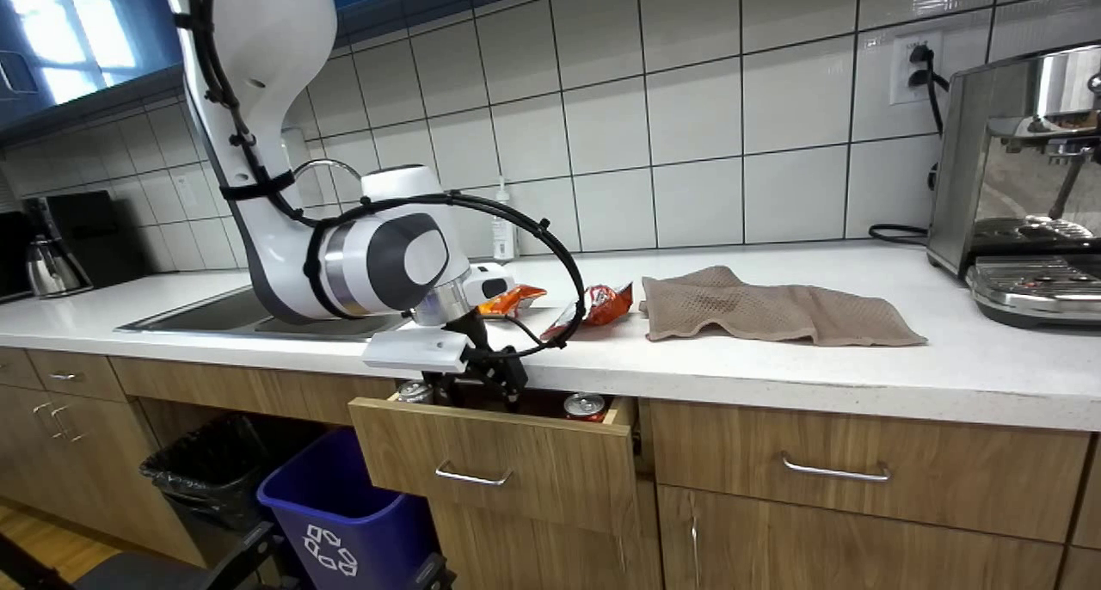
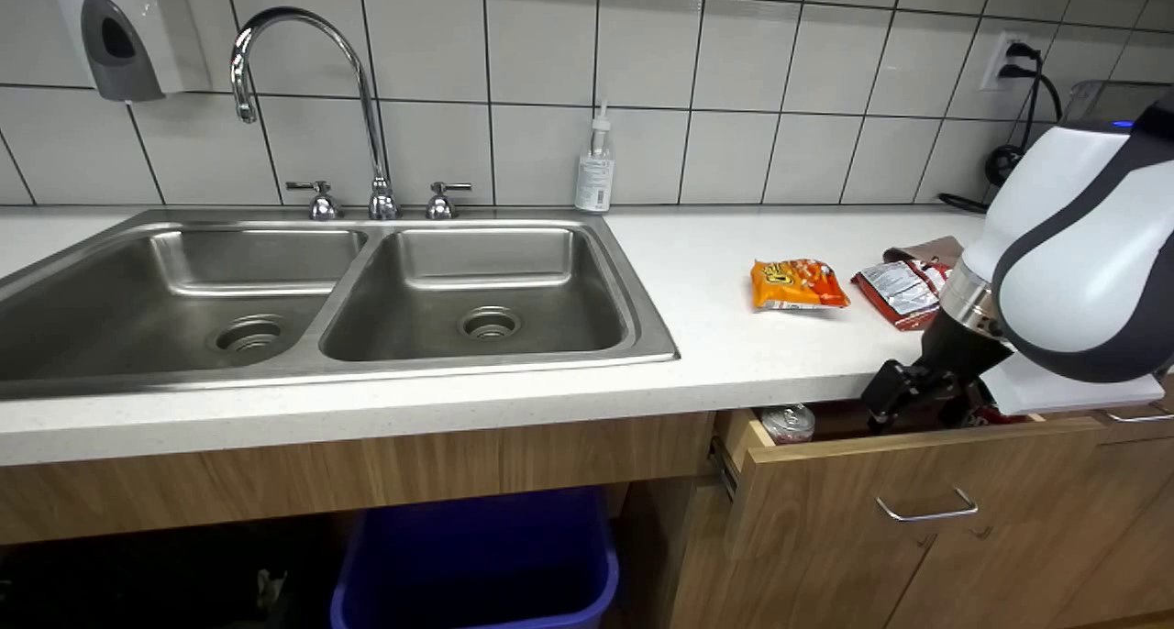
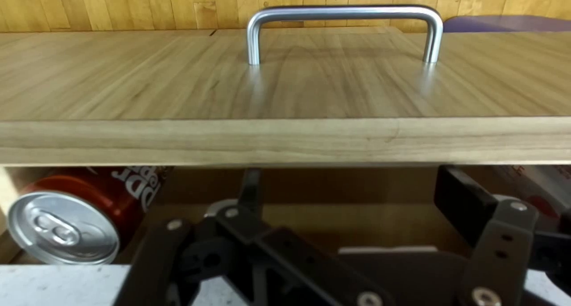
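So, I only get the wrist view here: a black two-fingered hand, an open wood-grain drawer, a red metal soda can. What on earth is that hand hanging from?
Observer: The hand hangs from a thick white-and-grey jointed arm, bent over from above.
Visitor: Fancy! And is there anything lying above the drawer?
Observer: Yes, a crinkled orange-and-yellow snack bag, lying on the white countertop.
Visitor: Anywhere to wash up after a snack?
Observer: There is: a two-bowl stainless-steel sink is set into that same countertop.
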`<move>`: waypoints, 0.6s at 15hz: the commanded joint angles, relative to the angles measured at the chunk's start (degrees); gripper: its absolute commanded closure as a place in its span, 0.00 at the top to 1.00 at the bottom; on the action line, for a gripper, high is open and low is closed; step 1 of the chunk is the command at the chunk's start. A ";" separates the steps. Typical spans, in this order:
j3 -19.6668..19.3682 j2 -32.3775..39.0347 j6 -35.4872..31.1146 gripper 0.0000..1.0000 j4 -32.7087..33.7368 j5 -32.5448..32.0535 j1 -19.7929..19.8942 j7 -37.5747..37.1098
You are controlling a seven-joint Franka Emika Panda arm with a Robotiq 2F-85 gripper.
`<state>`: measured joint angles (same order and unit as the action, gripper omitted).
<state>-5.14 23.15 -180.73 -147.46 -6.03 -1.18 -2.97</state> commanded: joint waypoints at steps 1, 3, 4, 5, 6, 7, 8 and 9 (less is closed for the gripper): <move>1.41 -0.42 0.46 1.00 -1.03 0.92 1.26 2.48; 1.14 -0.62 0.44 1.00 -1.63 0.78 0.97 2.59; 1.21 -0.68 0.50 1.00 -1.90 0.75 1.01 2.69; 1.04 -0.64 0.42 1.00 -2.13 0.75 0.80 2.64; 0.81 -0.62 0.29 1.00 -2.44 0.70 0.51 2.60; 0.89 -0.68 0.26 1.00 -2.70 0.71 0.55 2.61; 0.70 -0.81 0.10 1.00 -3.09 0.70 0.32 2.53; 0.56 -0.86 0.00 1.00 -3.36 0.68 0.15 2.49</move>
<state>-5.09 23.12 -180.77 -148.02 -6.04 -1.16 -2.62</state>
